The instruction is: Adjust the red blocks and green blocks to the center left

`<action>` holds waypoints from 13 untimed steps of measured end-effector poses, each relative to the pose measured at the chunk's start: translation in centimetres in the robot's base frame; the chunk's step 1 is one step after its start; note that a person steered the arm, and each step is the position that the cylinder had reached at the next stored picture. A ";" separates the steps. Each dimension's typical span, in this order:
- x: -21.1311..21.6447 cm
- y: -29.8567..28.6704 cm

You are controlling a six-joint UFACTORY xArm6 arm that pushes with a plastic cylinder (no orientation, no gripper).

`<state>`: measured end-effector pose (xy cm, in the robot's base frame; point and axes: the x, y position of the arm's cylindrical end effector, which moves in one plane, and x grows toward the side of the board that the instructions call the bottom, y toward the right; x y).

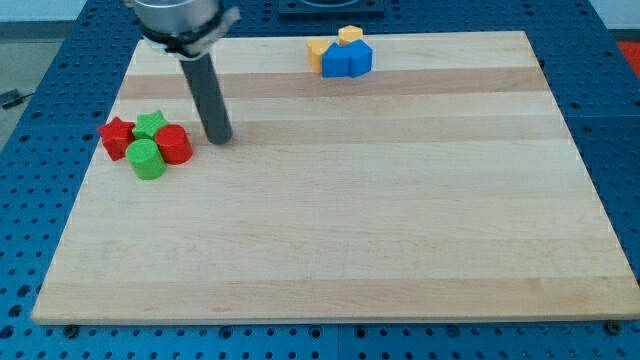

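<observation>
Several red and green blocks sit clustered at the view's left, a little above mid-height of the wooden board (330,220). A red star block (116,136) is at the left of the cluster, a green star block (150,124) at its top, a red cylinder (175,146) at its right and a green cylinder (146,159) at its bottom. They touch one another. My tip (219,139) rests on the board just right of the red cylinder, a small gap apart from it.
At the view's top centre, two blue blocks side by side touch two yellow blocks, one to their left (319,53) and one above them (349,36). A blue perforated table surrounds the board.
</observation>
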<state>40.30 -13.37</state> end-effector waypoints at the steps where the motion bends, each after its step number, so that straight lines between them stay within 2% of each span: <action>1: 5.8 -2.0; 2: 7.9 -6.5; 3: 7.4 -10.5; 5: 4.4 -11.2; 6: 4.9 -11.6; 7: 5.1 -8.0; 8: 2.7 -2.7; 9: 1.1 -2.4; 11: 0.1 -5.7; 12: 1.3 -4.1; 13: 5.3 -4.1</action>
<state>45.63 -17.52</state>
